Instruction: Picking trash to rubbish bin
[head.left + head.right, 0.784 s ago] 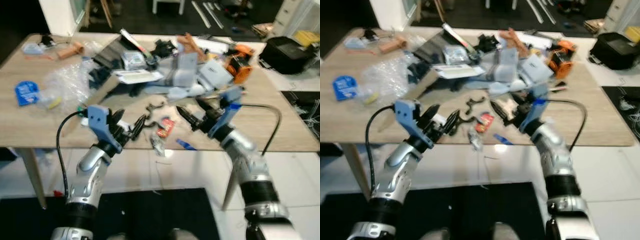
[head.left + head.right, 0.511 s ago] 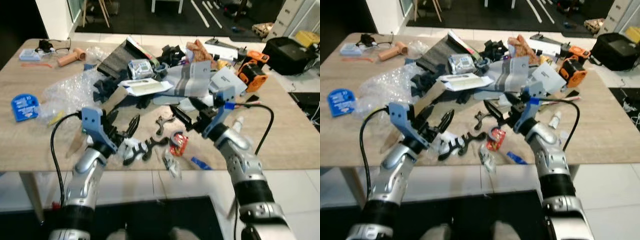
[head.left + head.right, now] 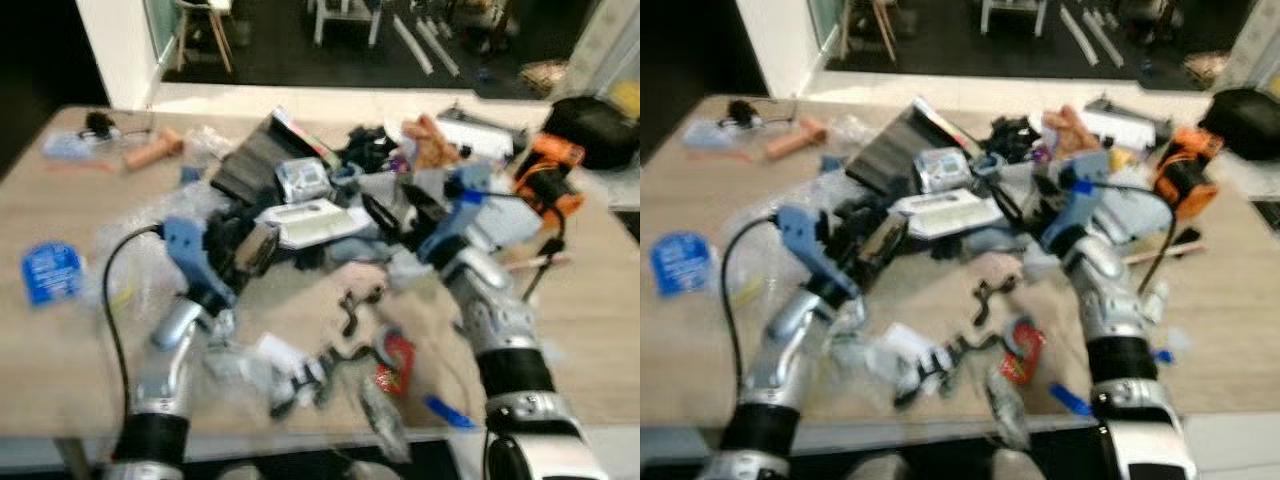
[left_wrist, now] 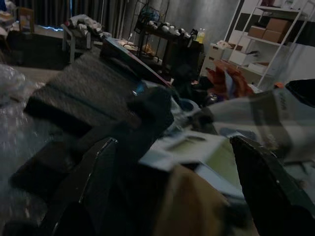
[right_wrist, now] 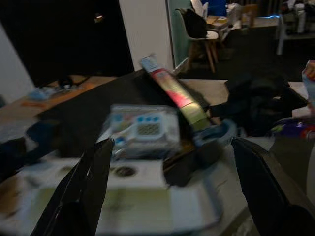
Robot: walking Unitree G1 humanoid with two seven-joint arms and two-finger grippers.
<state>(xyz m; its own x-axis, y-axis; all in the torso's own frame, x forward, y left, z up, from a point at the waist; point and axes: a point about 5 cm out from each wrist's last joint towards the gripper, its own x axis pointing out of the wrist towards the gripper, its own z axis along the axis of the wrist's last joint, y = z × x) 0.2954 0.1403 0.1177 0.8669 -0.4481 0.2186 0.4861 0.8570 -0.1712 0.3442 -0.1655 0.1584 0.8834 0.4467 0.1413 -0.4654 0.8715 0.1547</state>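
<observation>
Both pincers hovered over the cluttered wooden tabletop (image 3: pixel 600 330), spread wide and grasping nothing. The left pincer (image 3: pixel 245 240) sat left of centre, the right pincer (image 3: pixel 395 210) just right of centre, both aimed at the trash heap (image 3: pixel 330 200) in the upper middle. A red wrapper (image 3: pixel 395 360) lay lower centre, among blurred scraps.

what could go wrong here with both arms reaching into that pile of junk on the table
Both tools are open and empty over a dense, overlapping heap. The left tool sits among bubble wrap and black pieces, so it might snag the plastic and drag neighbours along. The right tool hovers by the white tray, and closing there could catch several items at once. The head views are blurred, so aim may be off.
</observation>
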